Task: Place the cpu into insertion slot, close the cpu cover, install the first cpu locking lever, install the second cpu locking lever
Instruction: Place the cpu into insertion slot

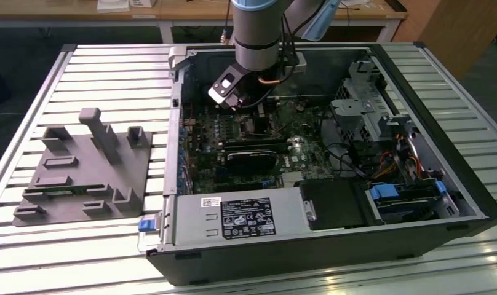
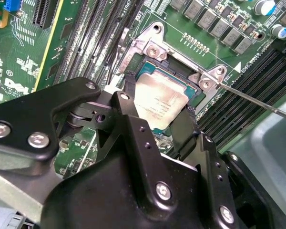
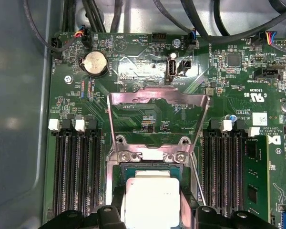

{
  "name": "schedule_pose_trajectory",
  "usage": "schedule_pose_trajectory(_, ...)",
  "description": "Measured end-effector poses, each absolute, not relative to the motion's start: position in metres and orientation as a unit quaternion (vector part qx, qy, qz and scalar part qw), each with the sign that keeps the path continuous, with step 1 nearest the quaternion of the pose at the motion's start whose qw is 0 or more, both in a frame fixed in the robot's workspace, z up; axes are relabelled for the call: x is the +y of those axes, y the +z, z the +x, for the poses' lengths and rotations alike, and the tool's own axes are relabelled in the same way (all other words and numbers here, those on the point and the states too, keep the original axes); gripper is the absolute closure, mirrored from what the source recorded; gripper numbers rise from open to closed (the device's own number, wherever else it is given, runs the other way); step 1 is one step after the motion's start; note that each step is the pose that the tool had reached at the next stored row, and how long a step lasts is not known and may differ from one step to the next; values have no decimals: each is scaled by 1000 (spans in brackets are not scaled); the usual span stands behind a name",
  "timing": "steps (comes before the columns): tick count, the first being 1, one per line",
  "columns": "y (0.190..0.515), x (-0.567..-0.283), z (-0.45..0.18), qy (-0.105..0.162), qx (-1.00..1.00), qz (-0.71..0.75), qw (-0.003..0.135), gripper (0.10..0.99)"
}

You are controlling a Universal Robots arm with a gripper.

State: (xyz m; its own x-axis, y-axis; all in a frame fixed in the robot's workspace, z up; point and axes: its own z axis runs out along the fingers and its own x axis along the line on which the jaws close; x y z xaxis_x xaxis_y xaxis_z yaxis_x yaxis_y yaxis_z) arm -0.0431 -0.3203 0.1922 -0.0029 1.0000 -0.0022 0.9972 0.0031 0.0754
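the cpu, dull silver square with green rim, in the gripper's narrow grasp

A: What lies beside the open computer case?
B: You have a grey moulded fixture on the slatted table, toward the exterior view's left.
A: And on the green board?
B: You see a coin battery, with long black memory slots near it.

second wrist view: gripper body hides from you the near part of cpu and insertion slot | first wrist view: picture edge cuts the cpu | exterior view: arm cut off at 12 o'clock, slot covered by gripper
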Motion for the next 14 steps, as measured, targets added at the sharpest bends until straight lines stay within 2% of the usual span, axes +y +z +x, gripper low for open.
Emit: schedule_pose_trajectory(14, 191, -320, -43, 26, 707, 706, 27, 533)
